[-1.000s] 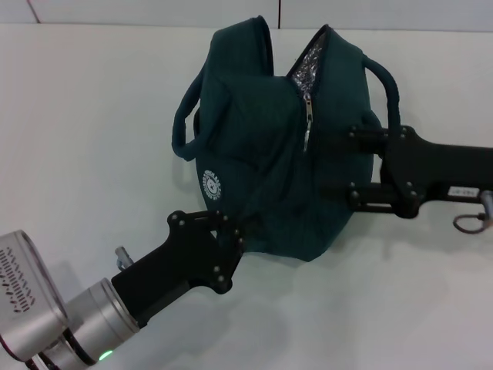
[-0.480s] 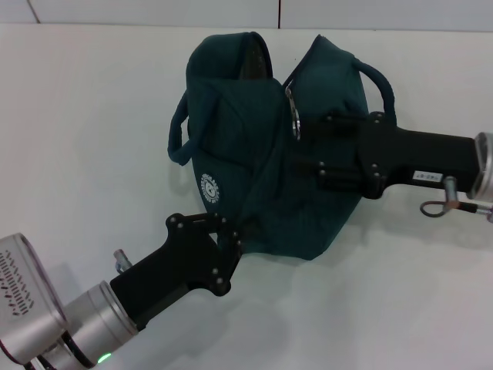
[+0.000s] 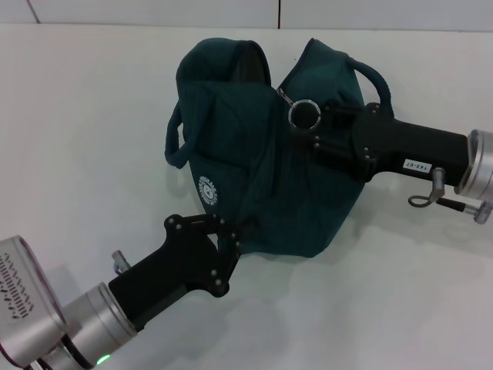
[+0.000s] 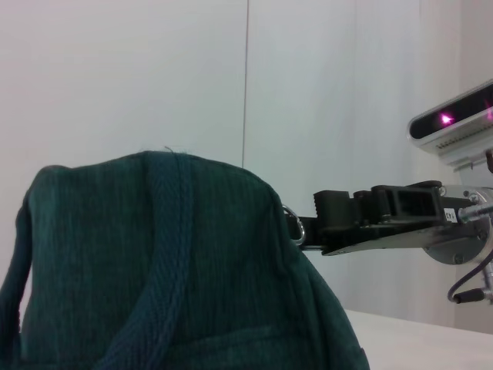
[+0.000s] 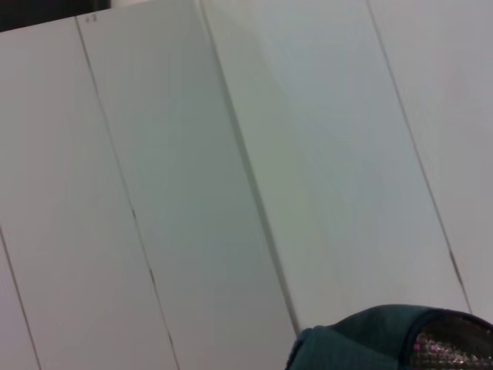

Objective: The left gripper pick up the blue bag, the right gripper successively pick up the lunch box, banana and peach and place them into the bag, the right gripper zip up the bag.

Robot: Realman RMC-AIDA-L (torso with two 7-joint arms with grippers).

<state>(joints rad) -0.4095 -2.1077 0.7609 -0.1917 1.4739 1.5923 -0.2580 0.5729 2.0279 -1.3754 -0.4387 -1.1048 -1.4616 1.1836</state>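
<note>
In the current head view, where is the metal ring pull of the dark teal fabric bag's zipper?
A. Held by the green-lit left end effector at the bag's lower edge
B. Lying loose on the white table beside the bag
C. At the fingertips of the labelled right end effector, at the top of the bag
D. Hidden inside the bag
C: the silver ring pull sits at the tips of the right end effector on the dark teal fabric bag.

My white table spreads out plain in front of me, and behind it I see a pale wall made of panels, split by 2 thin dark seams.
</note>
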